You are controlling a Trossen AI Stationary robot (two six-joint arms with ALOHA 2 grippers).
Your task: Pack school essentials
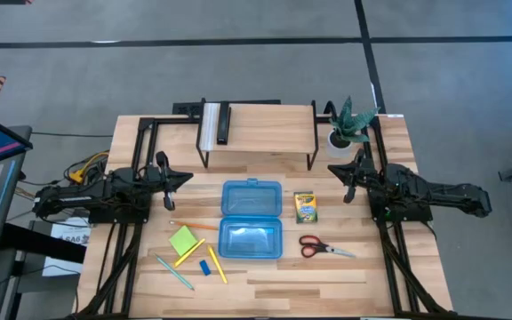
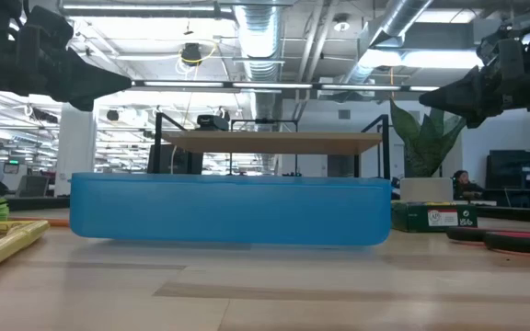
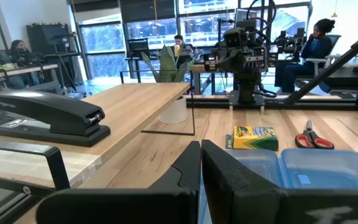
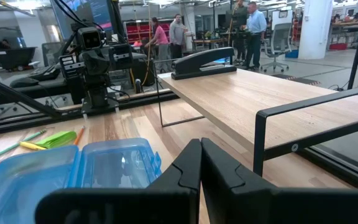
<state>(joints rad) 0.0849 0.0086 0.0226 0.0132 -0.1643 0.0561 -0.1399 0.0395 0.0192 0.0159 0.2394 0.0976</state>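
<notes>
I'm holding both arms idle above the bench, nothing packed.
Left gripper (image 1: 183, 178) and right gripper (image 1: 334, 169) are sitting pinched closed; sticky-note pad (image 1: 183, 240), scissors (image 1: 320, 246) and crayon box (image 1: 305, 207) are lying around the open case (image 1: 252, 219).

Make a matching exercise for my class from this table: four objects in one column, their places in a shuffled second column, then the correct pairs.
Objects
1. crayon box
2. scissors
3. sticky-note pad
4. stapler

Places
A. on the raised wooden shelf
B. left of the open blue case
C. right of the case's lid half, near the right gripper
D. right of the case's front half, at the table's front

Pairs: 1-C, 2-D, 3-B, 4-A
</notes>
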